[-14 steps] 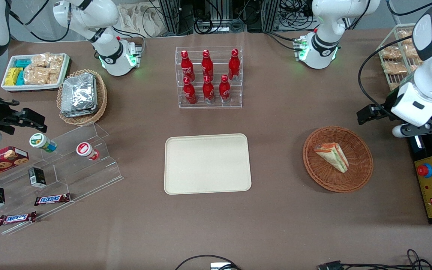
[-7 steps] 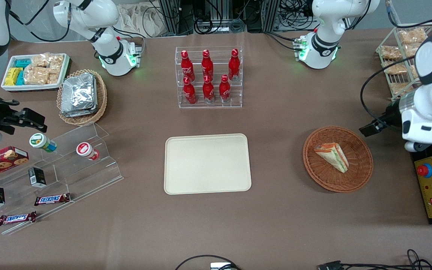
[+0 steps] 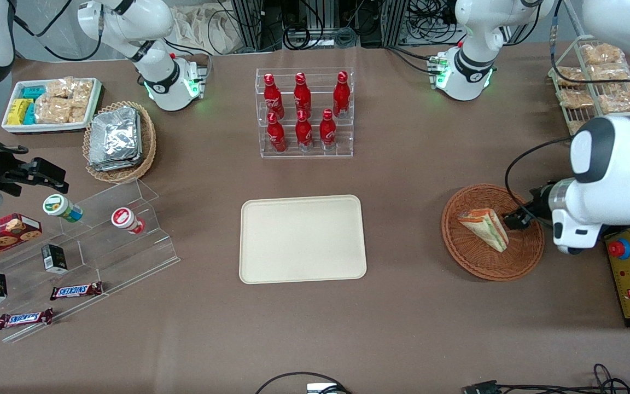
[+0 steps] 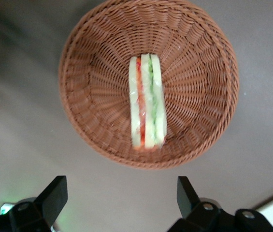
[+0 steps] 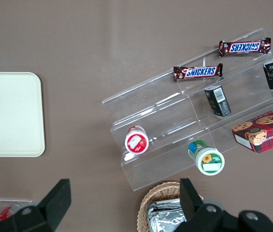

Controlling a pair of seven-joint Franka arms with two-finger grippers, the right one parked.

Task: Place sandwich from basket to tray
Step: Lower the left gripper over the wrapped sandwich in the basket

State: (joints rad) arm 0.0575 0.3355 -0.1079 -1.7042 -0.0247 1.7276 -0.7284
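1. The left gripper (image 4: 119, 195), fingers spread wide and holding nothing, hangs above the basket (image 3: 523, 257).
2. The wrapped sandwich (image 4: 147, 100) lies in the basket's middle, untouched.
3. The empty tray (image 3: 302, 239) sits well apart, toward the parked arm's end.
4. Risk: the slick wrap could slip from the fingers, or a skewed descent could snag the wicker rim and drag the basket.

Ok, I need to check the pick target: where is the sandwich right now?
The sandwich lies in the round reddish-brown basket toward the working arm's end of the table, with the gripper open above the basket.
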